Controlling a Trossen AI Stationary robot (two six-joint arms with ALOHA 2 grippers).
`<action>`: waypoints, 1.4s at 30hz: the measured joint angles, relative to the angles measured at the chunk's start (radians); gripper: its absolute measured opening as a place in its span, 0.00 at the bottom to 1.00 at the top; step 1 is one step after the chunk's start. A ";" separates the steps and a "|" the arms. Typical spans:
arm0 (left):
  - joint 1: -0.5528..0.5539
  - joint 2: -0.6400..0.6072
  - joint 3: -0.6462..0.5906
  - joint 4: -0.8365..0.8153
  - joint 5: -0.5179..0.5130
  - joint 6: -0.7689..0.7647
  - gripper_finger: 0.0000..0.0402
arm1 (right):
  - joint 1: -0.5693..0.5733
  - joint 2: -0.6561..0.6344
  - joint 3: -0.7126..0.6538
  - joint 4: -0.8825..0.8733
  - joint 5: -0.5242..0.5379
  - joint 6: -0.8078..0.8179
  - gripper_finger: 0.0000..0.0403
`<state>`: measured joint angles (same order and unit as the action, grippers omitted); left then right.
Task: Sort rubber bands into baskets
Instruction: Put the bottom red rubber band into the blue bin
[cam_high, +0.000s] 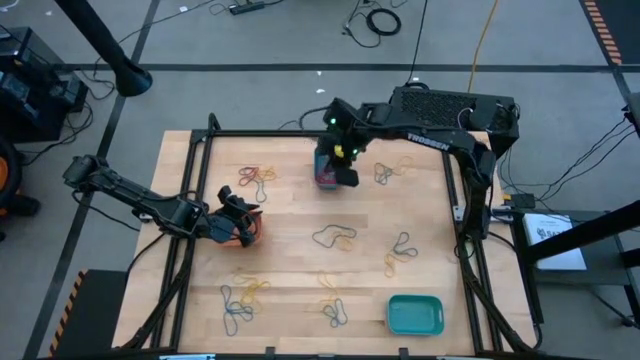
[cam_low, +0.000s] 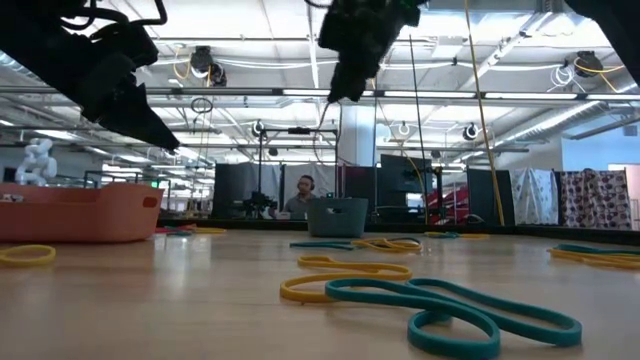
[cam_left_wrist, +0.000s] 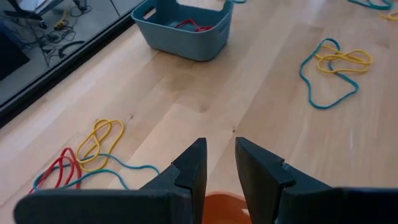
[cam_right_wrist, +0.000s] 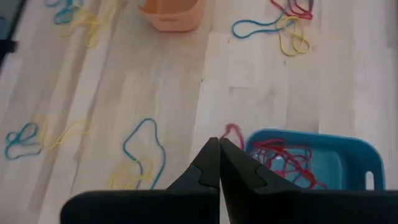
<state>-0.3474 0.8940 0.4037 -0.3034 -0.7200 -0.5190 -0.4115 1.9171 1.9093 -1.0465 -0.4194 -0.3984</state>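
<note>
Red rubber band (cam_right_wrist: 231, 130) dangles from the pinched right gripper (cam_right_wrist: 219, 144) beside the dark teal basket (cam_right_wrist: 348, 155); released there, it might miss. Left gripper (cam_left_wrist: 217, 163), narrowly parted, hovers over the orange basket (cam_high: 246, 229).

Looking straight down over the whole counter (cam_high: 300, 250) from above; skimming level across it toward the far room; peering from each wrist, close above the wood, both sharing the teal-blue basket (cam_left_wrist: 184, 28).

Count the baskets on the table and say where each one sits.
3: the orange basket under the left gripper, the dark teal basket under the right gripper, the turquoise basket near the front-right edge.
</note>
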 joint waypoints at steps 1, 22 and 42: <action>0.000 0.000 -0.005 0.006 -0.006 0.000 0.23 | -0.020 0.000 -0.003 -0.002 -0.030 -0.021 0.00; 0.208 0.001 -0.047 0.318 -0.065 0.089 0.23 | -0.231 0.000 -0.167 0.124 -0.272 -0.324 0.00; 0.274 0.123 -0.050 0.280 0.098 0.223 0.23 | -0.207 0.000 -0.286 0.462 0.058 0.025 0.00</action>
<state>-0.0734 1.0171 0.3534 -0.0238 -0.6216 -0.2962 -0.6189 1.9167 1.6238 -0.5849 -0.3617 -0.3735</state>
